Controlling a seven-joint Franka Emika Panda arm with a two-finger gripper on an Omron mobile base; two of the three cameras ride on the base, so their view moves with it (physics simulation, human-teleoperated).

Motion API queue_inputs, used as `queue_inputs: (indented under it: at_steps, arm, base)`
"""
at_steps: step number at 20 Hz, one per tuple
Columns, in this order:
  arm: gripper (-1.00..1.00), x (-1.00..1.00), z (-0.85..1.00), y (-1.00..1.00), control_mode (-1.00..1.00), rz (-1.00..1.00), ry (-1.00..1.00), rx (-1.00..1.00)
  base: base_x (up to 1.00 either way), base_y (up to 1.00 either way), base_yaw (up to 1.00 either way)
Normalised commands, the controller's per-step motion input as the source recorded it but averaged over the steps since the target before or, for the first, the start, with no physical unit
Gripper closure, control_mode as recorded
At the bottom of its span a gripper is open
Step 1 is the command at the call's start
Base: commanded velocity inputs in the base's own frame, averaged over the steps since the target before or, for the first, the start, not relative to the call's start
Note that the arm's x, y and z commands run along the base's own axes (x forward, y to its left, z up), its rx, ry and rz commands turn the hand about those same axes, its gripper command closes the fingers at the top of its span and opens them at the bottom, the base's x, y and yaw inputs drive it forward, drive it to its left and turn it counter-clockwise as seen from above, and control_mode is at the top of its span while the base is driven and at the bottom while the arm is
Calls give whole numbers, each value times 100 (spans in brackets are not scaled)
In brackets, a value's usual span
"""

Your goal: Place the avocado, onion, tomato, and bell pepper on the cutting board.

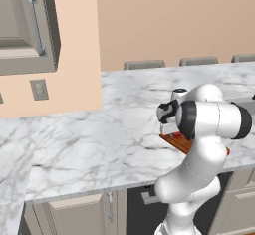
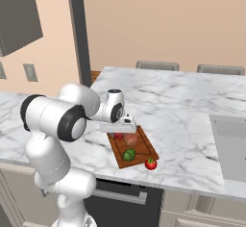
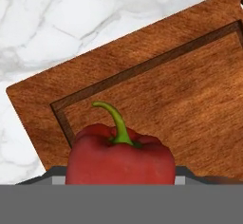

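Reddish-brown board (image 2: 139,149) on the marble counter (image 2: 182,115), carrying the onion (image 2: 130,139) and, nearer, the avocado (image 2: 128,155). The tomato (image 2: 151,164) lies on the counter just off its near right corner. The gripper (image 2: 123,133), jaws pinching the pepper (image 3: 119,159), is over the far end.

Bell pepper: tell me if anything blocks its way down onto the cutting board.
Nothing visible does. The bell pepper sits between the hand's fingers over bare cutting board; the onion and avocado lie further along it.
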Motion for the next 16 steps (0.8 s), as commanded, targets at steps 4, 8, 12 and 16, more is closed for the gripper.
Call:
queue_inputs:
  at_steps: [4, 8, 12, 16]
  arm:
    - [-100, 0, -34, -1, -100, 0, 0, 0]
    - [-100, 0, -11, -13, -100, 0, 0, 0]
    - [-100, 0, -1, -1, -100, 0, 0, 0]
    - [-100, 0, 0, 0, -100, 0, 0, 0]
  base:
    - [0, 0, 0]
    - [0, 0, 0]
    - [0, 0, 0]
    - [0, 0, 0]
